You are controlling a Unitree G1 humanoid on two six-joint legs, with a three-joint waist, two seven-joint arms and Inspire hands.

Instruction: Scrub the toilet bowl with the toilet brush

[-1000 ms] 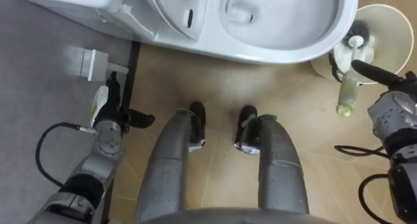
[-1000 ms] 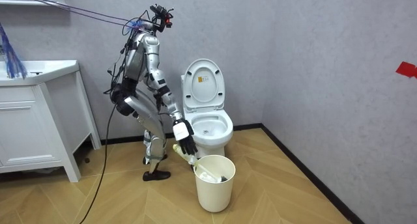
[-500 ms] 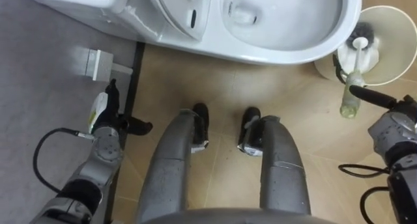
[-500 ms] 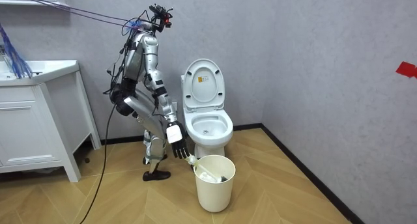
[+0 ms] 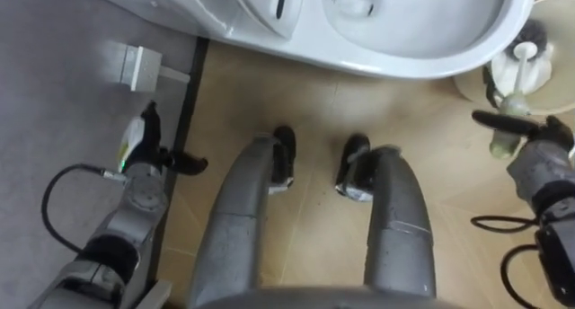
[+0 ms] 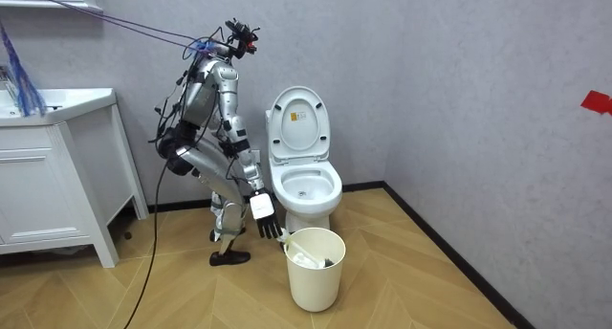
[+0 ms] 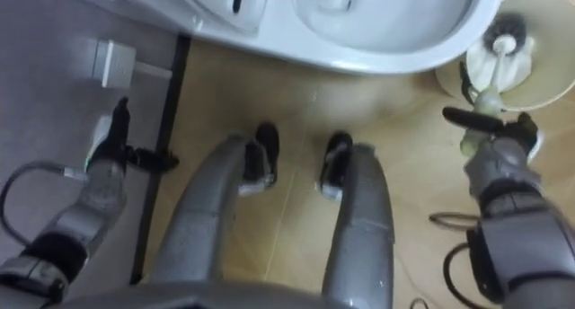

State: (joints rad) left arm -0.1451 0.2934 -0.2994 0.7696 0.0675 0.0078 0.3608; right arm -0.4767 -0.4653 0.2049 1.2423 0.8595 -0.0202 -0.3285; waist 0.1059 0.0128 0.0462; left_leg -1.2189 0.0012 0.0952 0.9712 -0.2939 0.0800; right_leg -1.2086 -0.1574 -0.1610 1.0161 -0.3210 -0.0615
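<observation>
Robot stands bent forward, facing the toilet (image 6: 304,184), feet on the wood floor just short of the bowl. Lid (image 6: 297,121) is up. 1 cream bin (image 6: 314,272) sits on the floor just beside the bowl, on the robot's right.

Toilet brush (image 7: 492,65) is in the bin: dark bristle head down inside, white neck, pale greenish handle (image 5: 503,144) leaning out over the rim toward the robot.

Right robot hand (image 7: 504,153) is low, at the bin's near edge, right over the end of the handle. Released: fingers (image 7: 467,119) stretched out straight, lying across the handle rather than wrapped around it. Probably touching it, though from the eye views contact is hard to confirm.

Left robot hand (image 5: 145,162) hangs by the robot's left leg near the dark skirting at the grey wall, fingers loose, grasping nothing.

White cabinet (image 6: 53,190) stands at the room view's left, well apart from the toilet.
</observation>
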